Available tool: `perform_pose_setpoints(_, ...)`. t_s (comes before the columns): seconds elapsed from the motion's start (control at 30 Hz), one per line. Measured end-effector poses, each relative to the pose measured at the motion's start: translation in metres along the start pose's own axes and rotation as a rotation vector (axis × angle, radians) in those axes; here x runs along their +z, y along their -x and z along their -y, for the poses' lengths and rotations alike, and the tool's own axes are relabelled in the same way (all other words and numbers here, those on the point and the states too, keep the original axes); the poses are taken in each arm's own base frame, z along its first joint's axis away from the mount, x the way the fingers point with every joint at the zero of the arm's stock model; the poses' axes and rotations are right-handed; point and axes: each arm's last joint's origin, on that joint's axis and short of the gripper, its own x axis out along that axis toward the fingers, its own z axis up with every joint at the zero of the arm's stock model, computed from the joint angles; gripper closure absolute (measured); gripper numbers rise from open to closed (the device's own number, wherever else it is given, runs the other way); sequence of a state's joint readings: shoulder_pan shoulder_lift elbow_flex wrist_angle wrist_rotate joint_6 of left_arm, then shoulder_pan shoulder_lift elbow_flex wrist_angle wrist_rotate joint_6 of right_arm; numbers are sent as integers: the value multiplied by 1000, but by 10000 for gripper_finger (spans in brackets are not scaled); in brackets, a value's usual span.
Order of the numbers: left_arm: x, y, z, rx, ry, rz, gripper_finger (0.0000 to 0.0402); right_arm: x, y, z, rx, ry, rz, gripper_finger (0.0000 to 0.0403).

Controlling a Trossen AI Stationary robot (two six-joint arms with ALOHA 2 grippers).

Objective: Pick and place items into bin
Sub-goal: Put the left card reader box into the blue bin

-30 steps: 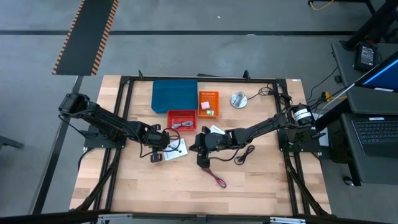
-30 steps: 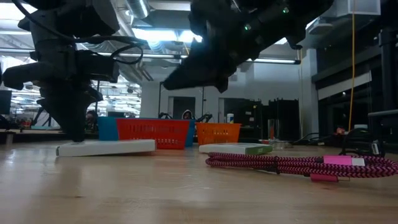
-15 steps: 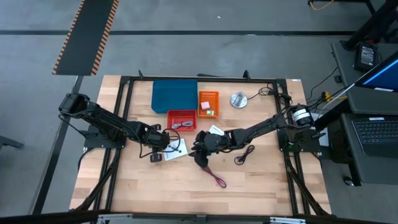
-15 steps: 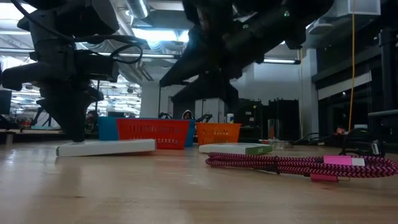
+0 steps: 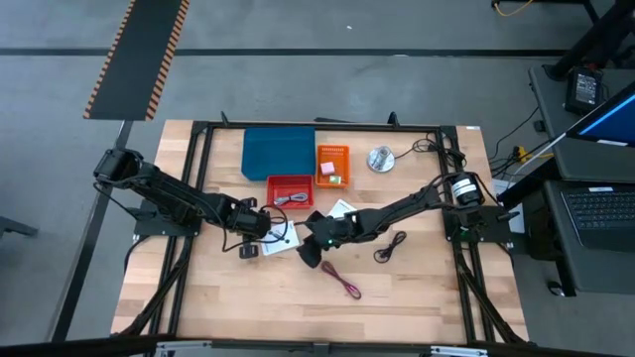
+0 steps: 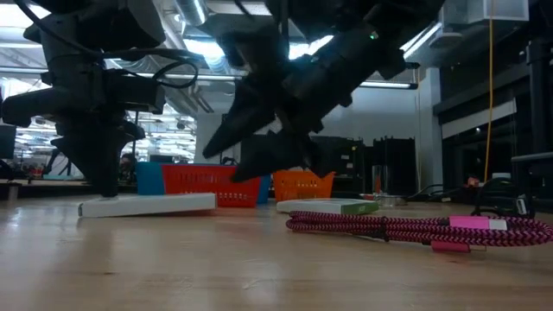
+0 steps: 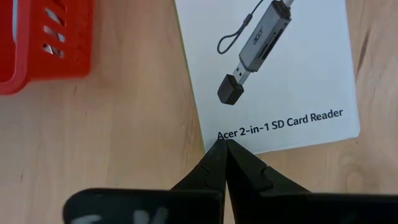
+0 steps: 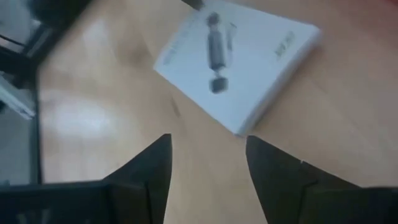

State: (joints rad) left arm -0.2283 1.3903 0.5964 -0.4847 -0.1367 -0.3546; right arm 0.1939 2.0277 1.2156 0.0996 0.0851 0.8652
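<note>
A white flat box printed with a card reader [image 5: 282, 236] lies flat on the wooden table; it also shows in the left wrist view [image 7: 273, 68] and the low view [image 6: 147, 205]. My left gripper [image 7: 224, 143] is shut, its tips at the box's edge. My right gripper [image 5: 310, 250] is open and empty, hovering just right of that box, which shows ahead of its fingers [image 8: 239, 56]. A second white card [image 5: 342, 209] lies behind it. A dark-red braided cable [image 5: 343, 282] and a black coiled cable [image 5: 387, 248] lie on the table. My left gripper's shut fingertips [image 7: 219, 152] stand on the white box's edge [image 7: 214, 134] below the printed words, near one corner. The fingers come from above, pointing down. The box lies flat on the table.
A red bin [image 5: 290, 190] with a cable in it, an orange bin [image 5: 332, 165] with small pieces and a blue bin [image 5: 279, 152] stand at the far middle. A silver round thing [image 5: 380, 158] lies to their right. Bare wood lies along the near edge.
My right gripper has turned, staying near the white box, and has tipped lower. The cable stays on the table.
</note>
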Motion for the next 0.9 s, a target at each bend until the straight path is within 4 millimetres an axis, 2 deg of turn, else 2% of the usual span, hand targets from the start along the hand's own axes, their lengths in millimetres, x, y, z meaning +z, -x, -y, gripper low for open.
perform_pose_setpoints(0.17,0,0,0,1,-2,1,399,3,-9,-1,-18,-51,16,218)
perform_pose_setpoints(0.43,0,0,0,7,-12,4,399,1,-36,6,-49,-81,-30,218)
perform_pose_setpoints(0.9,1,0,-1,28,-26,26,399,4,-41,1,13,-91,-11,218)
